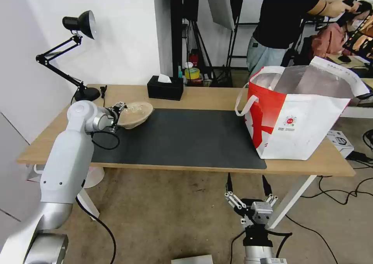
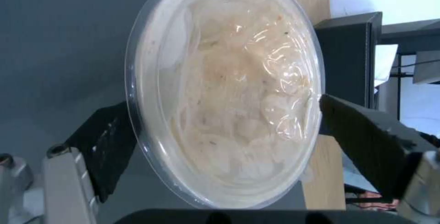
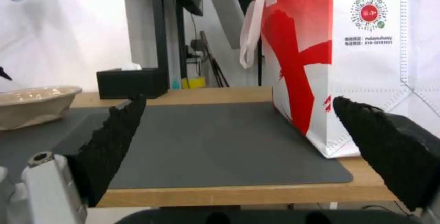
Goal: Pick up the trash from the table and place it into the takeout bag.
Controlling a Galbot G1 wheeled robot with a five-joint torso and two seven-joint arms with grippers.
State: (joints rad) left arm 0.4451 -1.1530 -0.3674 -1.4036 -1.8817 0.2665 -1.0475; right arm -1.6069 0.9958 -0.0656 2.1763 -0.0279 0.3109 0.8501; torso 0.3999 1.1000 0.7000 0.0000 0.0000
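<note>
Kid: Wood table (image 1: 202,95) with a big dark mat (image 1: 182,139) on it. What is the robot doing?

Friend: Its left gripper (image 1: 118,115) is at the mat's left end, by the beige bowl (image 1: 135,114).

Kid: Is it holding the bowl?

Friend: Not yet. In the left wrist view the two black fingers (image 2: 108,143) are spread wide, one on each side of the bowl (image 2: 224,89), right up against the rim. I can't tell how tight any squeeze is.

Kid: Is the bowl up off the mat?

Friend: I can't tell. It leans a bit. It has clear wrap inside.

Kid: Where is the bag?

Friend: On the right end of the table. The bag (image 1: 299,116) is red and white, standing up with its top open and shiny silver inside.

Kid: And the other gripper?

Friend: The right gripper (image 1: 248,186) hangs low in front of the table, below its edge. Its fingers (image 3: 110,141) are wide apart and hold nothing.

Kid: Anything else?

Friend: A black tissue box (image 1: 165,87) at the back, and a black lamp (image 1: 79,23) on the left.
</note>
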